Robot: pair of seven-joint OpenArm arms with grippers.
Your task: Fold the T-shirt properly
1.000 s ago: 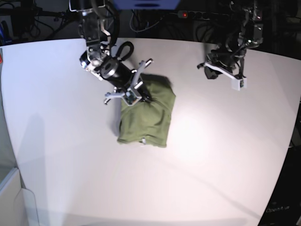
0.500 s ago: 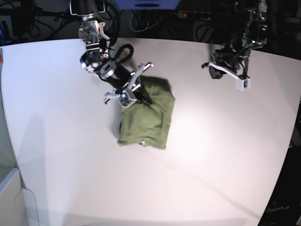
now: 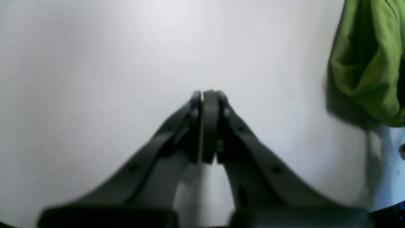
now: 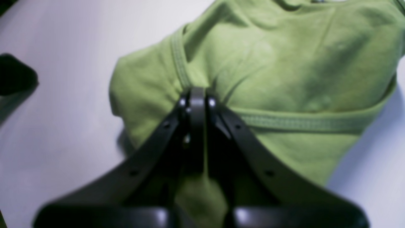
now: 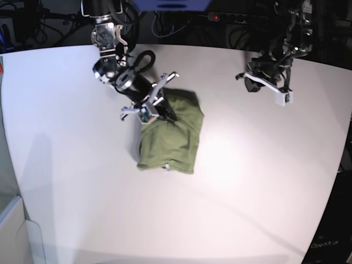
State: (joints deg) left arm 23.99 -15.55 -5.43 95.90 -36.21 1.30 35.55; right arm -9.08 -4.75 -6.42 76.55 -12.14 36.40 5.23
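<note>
White tabletop (image 5: 71,165) carries the T-shirt (image 5: 170,137), folded into a compact block near its middle, with the right gripper (image 4: 196,95) closed and pressed onto a stitched hem; release should be slow and straight so the layers are not dragged. The left gripper (image 3: 205,98), closed on nothing, is held well apart. Hem stitching is shown only by the right wrist view, the overall fold outline only by the base view.
</note>
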